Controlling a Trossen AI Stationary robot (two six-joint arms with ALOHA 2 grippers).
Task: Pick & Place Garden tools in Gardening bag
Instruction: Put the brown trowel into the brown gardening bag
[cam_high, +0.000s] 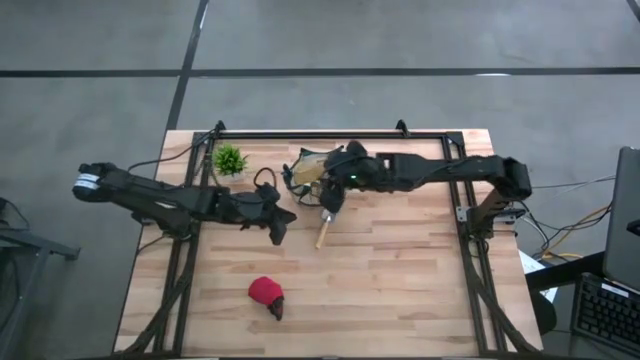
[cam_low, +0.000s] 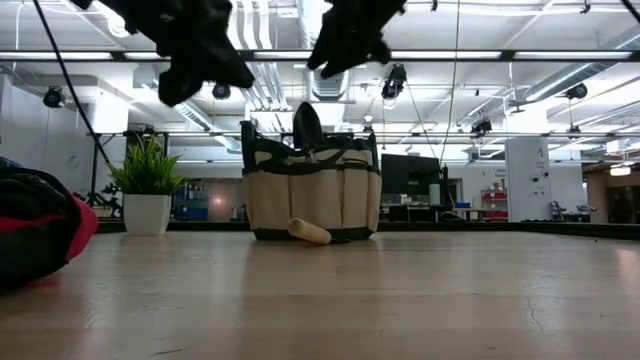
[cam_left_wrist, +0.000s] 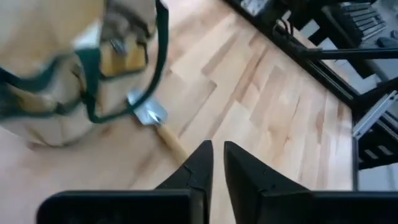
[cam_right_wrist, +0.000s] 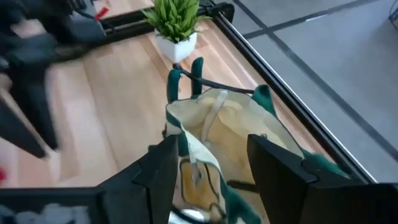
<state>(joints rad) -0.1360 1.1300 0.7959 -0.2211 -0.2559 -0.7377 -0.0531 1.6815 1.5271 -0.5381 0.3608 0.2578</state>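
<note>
While the right gripper (cam_right_wrist: 208, 165) hangs open over the bag (cam_high: 305, 168) at upper centre, the left gripper (cam_left_wrist: 214, 165) — nearly closed, empty — likely goes for the trowel (cam_high: 327, 215) next.

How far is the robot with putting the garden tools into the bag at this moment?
The gardening bag stands open: its own green handles stick out at its rim. Nothing is held now. The right gripper hangs open over the bag, and the left gripper is nearly closed to the left of the trowel. The trowel beside the bag and the red item near the table's front remain.
</note>
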